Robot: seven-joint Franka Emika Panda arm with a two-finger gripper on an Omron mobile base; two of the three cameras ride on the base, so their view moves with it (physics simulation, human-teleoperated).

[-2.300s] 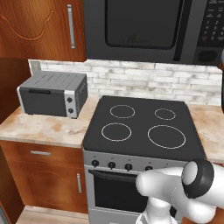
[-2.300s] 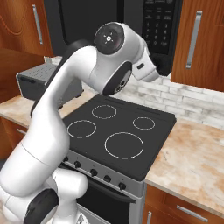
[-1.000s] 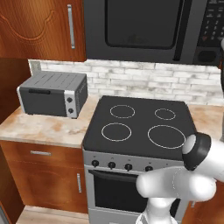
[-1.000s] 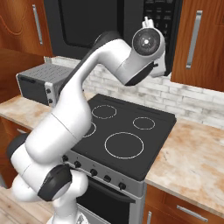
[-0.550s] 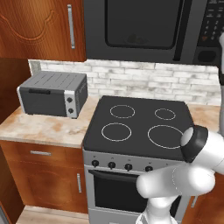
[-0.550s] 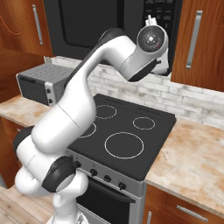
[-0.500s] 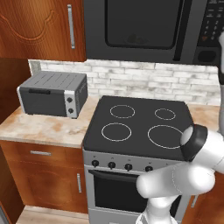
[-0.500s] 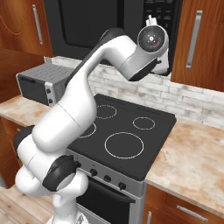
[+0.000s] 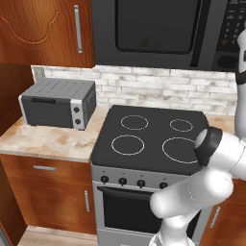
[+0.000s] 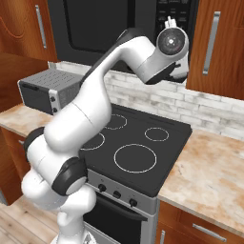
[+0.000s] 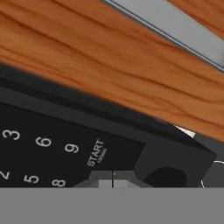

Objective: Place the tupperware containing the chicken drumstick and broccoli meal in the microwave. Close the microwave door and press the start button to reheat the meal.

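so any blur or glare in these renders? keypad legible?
Hand view: the START label and digits are legible, edges slightly soft up close. Left base view: sharp, flat light, no glare on the microwave door. Right base view: soft highlight on the white robot arm.

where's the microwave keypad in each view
Left base view: keypad at the top right corner, beside the microwave door.
Right base view: keypad top centre, above the gripper.
Hand view: keypad at lower left, START label showing.
Shared landmark: the microwave.
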